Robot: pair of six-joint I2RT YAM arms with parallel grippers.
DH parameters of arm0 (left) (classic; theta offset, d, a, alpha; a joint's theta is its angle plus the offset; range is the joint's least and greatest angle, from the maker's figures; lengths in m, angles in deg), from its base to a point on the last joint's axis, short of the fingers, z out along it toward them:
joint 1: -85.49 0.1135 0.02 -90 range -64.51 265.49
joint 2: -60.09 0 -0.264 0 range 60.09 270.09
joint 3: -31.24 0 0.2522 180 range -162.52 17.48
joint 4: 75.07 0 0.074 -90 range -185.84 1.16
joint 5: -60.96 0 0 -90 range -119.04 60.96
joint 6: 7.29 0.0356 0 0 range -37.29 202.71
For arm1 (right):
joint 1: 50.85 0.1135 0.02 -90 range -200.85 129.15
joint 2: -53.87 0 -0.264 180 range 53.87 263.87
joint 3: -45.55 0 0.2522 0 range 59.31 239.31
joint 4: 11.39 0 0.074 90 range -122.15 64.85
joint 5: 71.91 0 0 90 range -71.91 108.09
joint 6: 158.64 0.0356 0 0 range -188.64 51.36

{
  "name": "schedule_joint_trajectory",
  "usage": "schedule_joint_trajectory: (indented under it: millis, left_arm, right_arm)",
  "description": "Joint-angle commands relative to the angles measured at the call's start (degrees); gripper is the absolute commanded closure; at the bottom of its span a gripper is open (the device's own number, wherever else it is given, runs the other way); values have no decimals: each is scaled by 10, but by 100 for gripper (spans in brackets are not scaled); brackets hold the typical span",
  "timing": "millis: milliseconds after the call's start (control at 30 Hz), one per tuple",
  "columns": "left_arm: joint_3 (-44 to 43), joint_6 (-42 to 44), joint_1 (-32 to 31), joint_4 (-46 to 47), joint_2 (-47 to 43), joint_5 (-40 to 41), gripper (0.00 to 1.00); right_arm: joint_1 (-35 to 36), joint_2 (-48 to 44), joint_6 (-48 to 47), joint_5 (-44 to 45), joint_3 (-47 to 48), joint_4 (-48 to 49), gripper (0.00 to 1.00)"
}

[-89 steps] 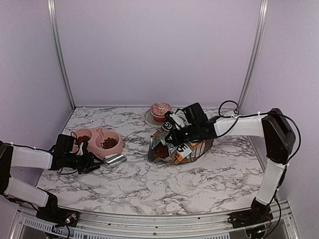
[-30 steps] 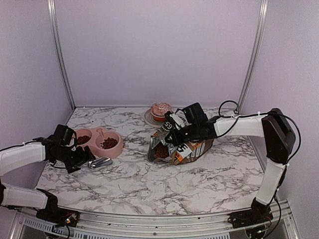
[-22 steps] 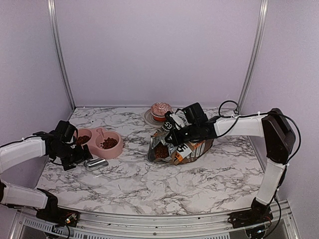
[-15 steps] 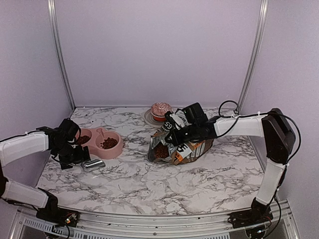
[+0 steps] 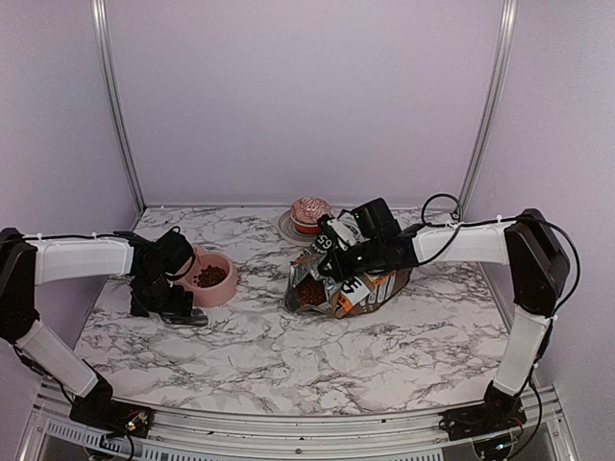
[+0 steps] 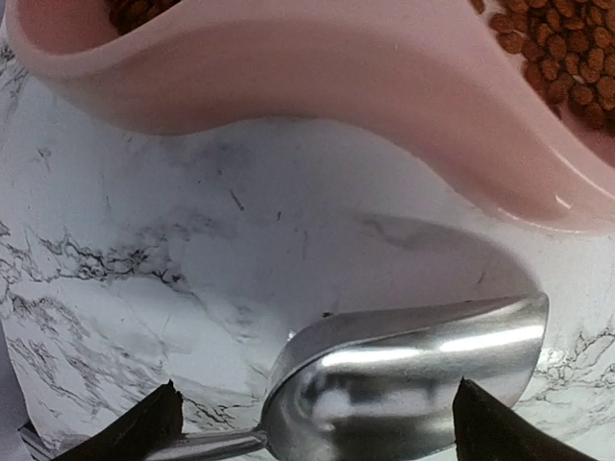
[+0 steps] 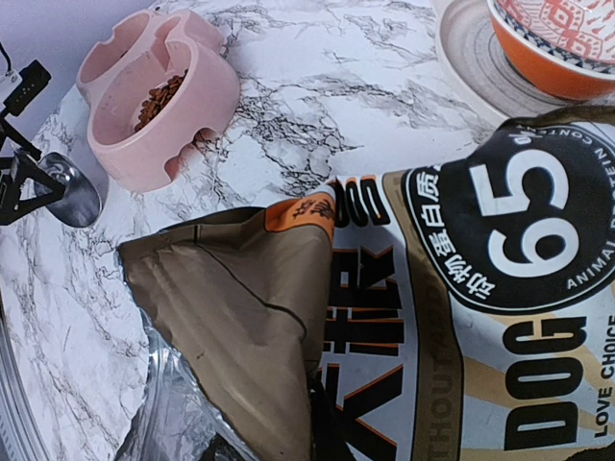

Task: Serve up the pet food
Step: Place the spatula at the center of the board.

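Steel scoop now down beside bowl, left pincer apart, right pincer still clamping bag

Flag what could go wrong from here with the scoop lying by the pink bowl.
1. The left claw hangs open over the scoop, which lies close beside the pink bowl. A skewed grab could push it into the wall and shake kibble out.
2. The right claw seems to pinch the dog food bag open. If that slips, the mouth may fold shut or the bag may tip.
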Motion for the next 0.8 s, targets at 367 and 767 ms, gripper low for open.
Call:
schedule_joint_trajectory:
  millis: [367, 767]
  left_arm:
    - [-125, 21, -73, -172, 133, 224, 1]
    - [-135, 2, -64, -82, -6, 93, 1]
  right_arm:
    - [-5, -14, -11, 28, 11, -9, 100]
    - [-4, -23, -11, 32, 6, -3, 100]
